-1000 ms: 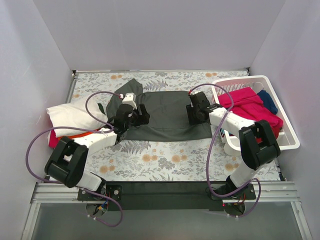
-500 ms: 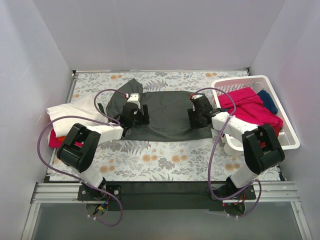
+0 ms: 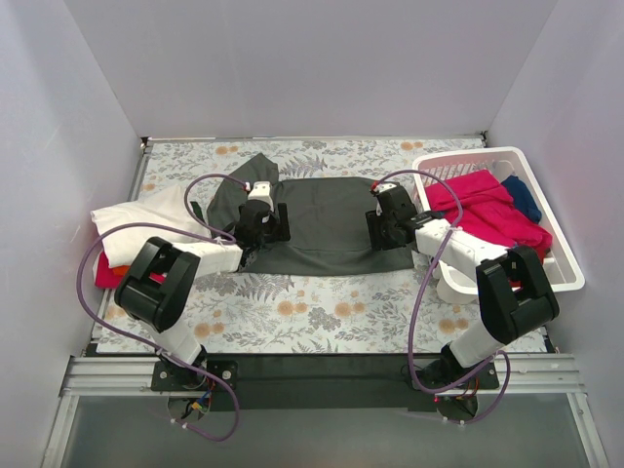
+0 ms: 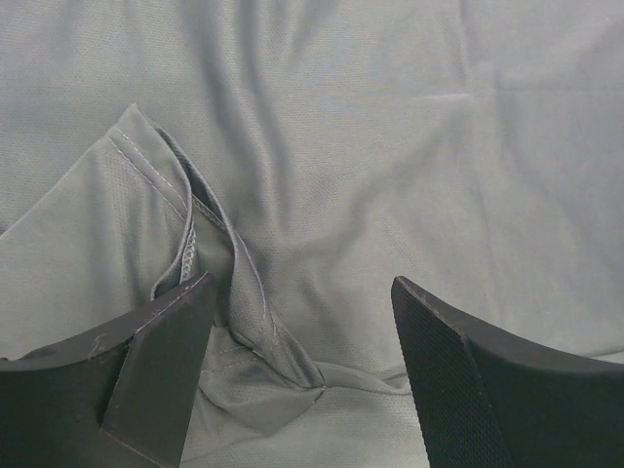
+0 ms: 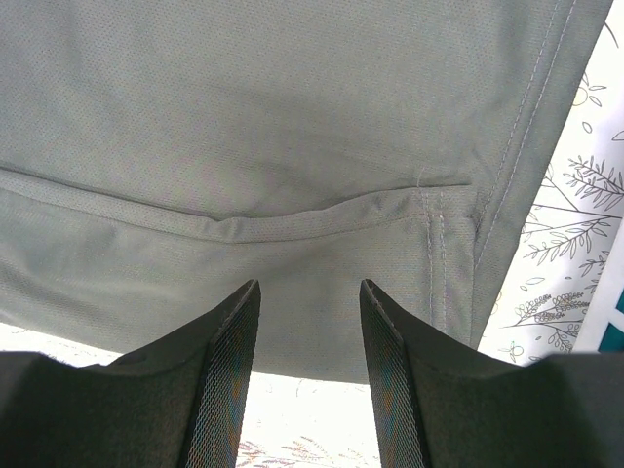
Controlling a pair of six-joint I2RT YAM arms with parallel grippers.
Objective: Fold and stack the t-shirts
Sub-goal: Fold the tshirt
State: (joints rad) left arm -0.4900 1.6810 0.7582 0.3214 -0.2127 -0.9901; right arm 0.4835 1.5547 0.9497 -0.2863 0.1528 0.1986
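my left gripper [image 4: 302, 283] is spread over a crumpled fold of the dark grey shirt [image 3: 327, 219]; my right gripper [image 5: 310, 285] is spread above its hem.

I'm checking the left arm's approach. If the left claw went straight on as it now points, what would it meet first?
The grey t-shirt: the left claw is open and points at its bunched fold, seemingly just ahead, though depth is unclear.
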